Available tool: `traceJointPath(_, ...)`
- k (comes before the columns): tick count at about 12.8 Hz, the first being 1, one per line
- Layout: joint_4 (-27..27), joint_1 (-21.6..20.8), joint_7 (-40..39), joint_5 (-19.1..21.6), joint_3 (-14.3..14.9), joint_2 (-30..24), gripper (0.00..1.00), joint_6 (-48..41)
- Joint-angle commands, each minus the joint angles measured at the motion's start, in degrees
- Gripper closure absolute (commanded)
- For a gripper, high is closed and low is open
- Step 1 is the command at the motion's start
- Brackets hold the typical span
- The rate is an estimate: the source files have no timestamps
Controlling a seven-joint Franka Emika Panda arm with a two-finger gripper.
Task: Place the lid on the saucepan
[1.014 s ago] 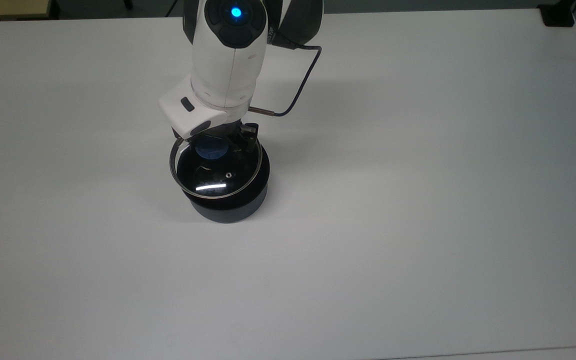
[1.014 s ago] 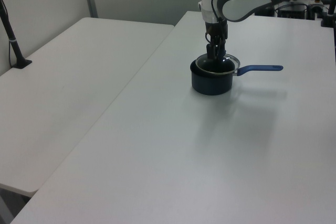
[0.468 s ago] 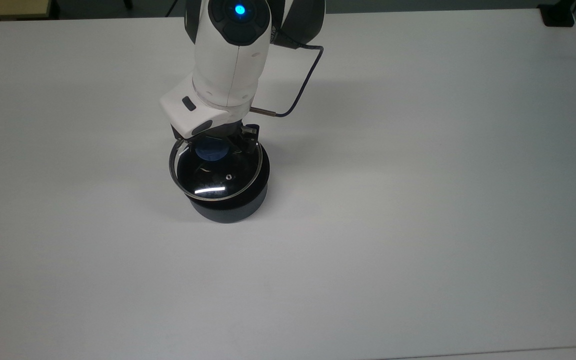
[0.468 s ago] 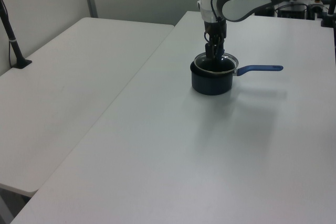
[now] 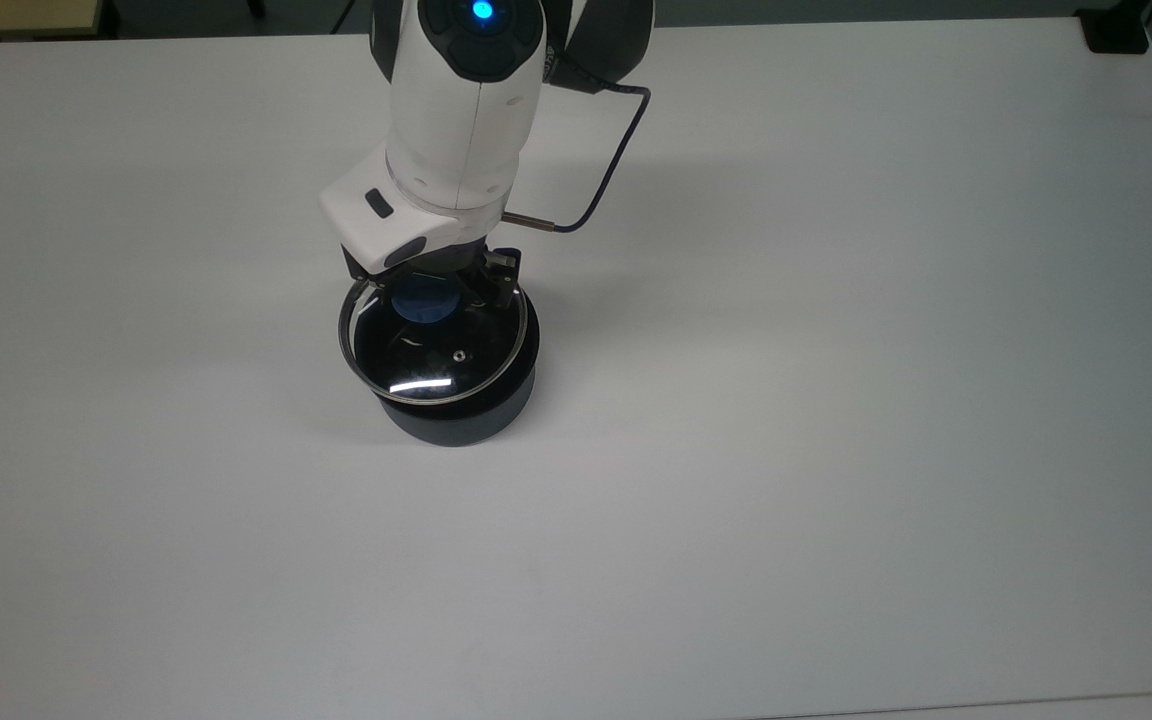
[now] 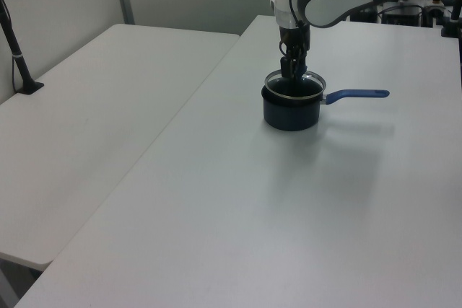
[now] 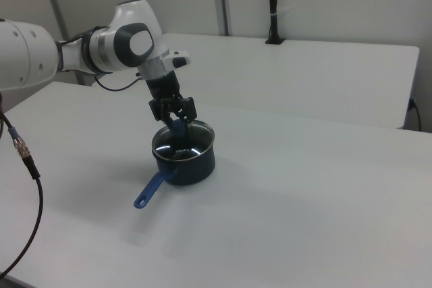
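Note:
The saucepan (image 5: 456, 415) (image 6: 290, 113) (image 7: 192, 163) stands on the white table, its long blue handle (image 6: 357, 94) (image 7: 152, 190) pointing to the left view's right. The glass lid (image 5: 431, 350) (image 6: 294, 83) (image 7: 183, 141) hangs just above the pan's rim, its blue knob (image 5: 423, 303) (image 7: 177, 128) facing up. My gripper (image 5: 436, 285) (image 6: 292, 68) (image 7: 174, 114) hangs straight over the knob. In the right view its fingers are closed on the knob, one on each side.
A black cable (image 5: 606, 150) loops off the wrist. A second white table (image 6: 86, 106) adjoins on the left view's left, with a black post (image 6: 18, 55) (image 7: 272, 5) clamped to it. A dark object (image 5: 1116, 30) sits at the top view's far right corner.
The gripper has risen a little with the knob. The lid is being lined up over the saucepan, and the pan has not moved.

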State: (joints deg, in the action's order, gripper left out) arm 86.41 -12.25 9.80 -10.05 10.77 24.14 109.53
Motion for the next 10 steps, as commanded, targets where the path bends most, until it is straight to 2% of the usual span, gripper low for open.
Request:
traceJointPath(1,-0.10,-0.41,1.71,-1.46,-0.22,0.99,0.51,1.12)
traceJointPath(10,-0.10,-1.20,3.73,-1.64,-0.39,1.43,0.51,2.44)
